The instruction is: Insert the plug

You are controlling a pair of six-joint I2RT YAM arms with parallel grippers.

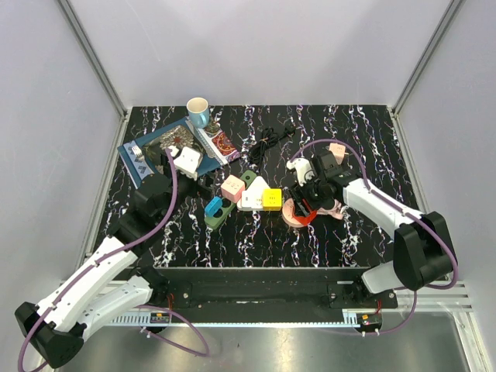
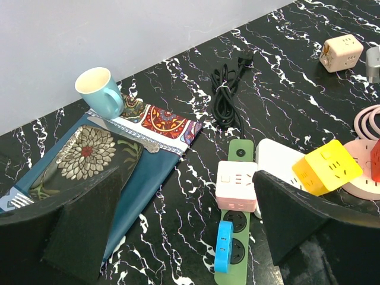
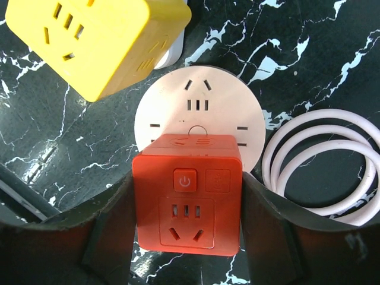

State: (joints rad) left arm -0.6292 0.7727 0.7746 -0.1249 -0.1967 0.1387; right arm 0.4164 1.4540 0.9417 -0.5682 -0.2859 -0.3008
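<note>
Overhead: yellow cube [image 1: 272, 199] just beside round pink socket [image 1: 288, 211], black cable [image 1: 267, 139] well apart behind. Via left wrist — left gripper [image 2: 187, 202] spread wide and empty, hovering above green strip [image 2: 238, 234] with pink cube [image 2: 236, 185]. Via right wrist — right gripper [image 3: 187, 219] pointing down, clamped on red cube plug [image 3: 187, 202] over the socket's near half; seated or not, unclear.

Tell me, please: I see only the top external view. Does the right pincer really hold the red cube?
Observer: Yes. The right wrist view shows the right pincer closed on the red cube, one finger on each side.
Operator: What is under it?
Observer: A round pink socket, slots facing up. The cube covers part of it.
Operator: And the left pincer?
Observer: The left pincer is open wide and holds nothing.
</note>
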